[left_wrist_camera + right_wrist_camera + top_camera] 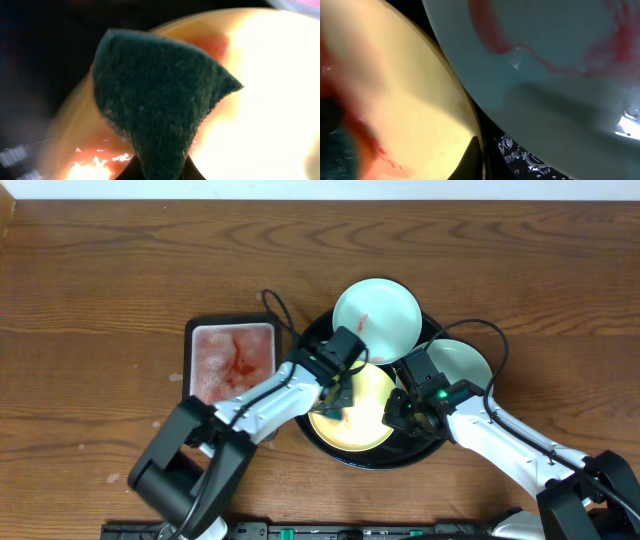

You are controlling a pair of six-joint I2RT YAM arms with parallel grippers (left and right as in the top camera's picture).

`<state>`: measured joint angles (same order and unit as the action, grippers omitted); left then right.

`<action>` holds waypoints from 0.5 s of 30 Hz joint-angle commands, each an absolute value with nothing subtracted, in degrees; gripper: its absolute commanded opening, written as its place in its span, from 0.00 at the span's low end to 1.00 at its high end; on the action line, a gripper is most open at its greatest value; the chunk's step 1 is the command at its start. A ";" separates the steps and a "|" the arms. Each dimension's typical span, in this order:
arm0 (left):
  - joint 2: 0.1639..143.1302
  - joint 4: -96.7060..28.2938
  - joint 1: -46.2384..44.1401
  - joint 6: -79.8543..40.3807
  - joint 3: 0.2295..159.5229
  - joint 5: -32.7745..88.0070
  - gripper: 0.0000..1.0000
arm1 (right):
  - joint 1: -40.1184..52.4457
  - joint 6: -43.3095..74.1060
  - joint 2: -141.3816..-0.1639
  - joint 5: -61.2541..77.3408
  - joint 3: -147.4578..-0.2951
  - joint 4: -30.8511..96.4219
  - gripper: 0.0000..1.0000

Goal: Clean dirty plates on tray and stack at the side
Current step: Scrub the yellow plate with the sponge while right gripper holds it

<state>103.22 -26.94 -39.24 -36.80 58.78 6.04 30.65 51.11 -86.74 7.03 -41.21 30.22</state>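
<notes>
The large round black tray (428, 448) holds three plates. The yellow plate (365, 425) lies at the front with orange-red smears. The light blue plate (385, 305) lies at the back with a red smear. The pale mint-white plate (465, 360) lies at the right. My left gripper (338, 395) is shut on a dark green scouring pad (155, 95) and presses it on the yellow plate (265, 100). My right gripper (403, 412) is shut on the yellow plate's right rim (410, 100). The right wrist view shows its finger (479, 155) on that rim, with the smeared blue plate (545, 60) above it.
A small rectangular black tray (190, 360) with pinkish-red liquid stands just left of the round tray. Cables loop near the tray's back and right rim. Brown wood-grain tabletop (100, 300) lies all around. The tray's black floor (530, 160) shows wet drops.
</notes>
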 commanded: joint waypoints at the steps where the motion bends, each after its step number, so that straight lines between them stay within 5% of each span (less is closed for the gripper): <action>1: 110.78 -20.16 -44.16 -39.07 58.59 23.64 0.08 | 30.41 52.01 -87.00 4.56 -41.45 31.00 0.01; 10: 109.45 -23.44 -44.99 -39.05 58.61 26.20 0.08 | 30.41 51.99 -87.00 4.56 -41.45 31.05 0.01; 15: 107.98 -31.35 -41.32 -39.07 58.70 15.46 0.07 | 30.41 51.99 -87.00 4.54 -41.45 31.03 0.01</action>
<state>106.83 -26.65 -43.57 -38.74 60.86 24.56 30.41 51.11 -86.72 5.52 -41.17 31.29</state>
